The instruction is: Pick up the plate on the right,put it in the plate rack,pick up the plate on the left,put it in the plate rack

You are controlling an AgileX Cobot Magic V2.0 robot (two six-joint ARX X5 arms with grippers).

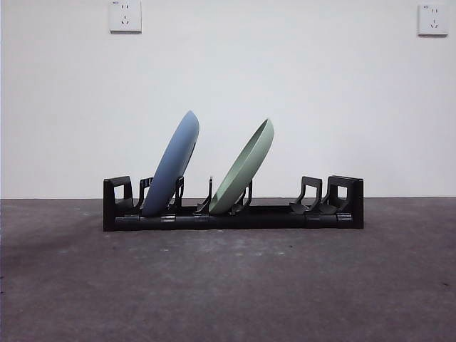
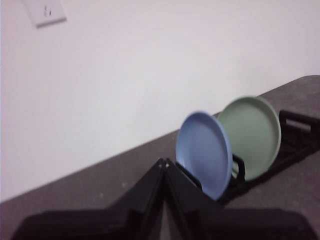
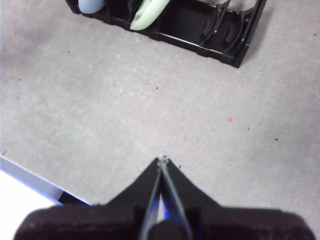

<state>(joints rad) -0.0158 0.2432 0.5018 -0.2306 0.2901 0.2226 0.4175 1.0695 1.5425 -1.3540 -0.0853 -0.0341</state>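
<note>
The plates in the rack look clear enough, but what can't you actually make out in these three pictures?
- Front view: both arms are out of frame.
- Right wrist view: the blue plate and green plate are cut off by the picture's edge.
- Left wrist view: blur and the left gripper hide the plate rack's slots.
- Front view: wall socket markings are too small.

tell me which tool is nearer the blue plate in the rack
Left. The left tool, shut, is up in the air, clear of the round blue plate standing in the long black plastic rack. The right tool, also shut, hangs over bare table well in front of the rack.
</note>
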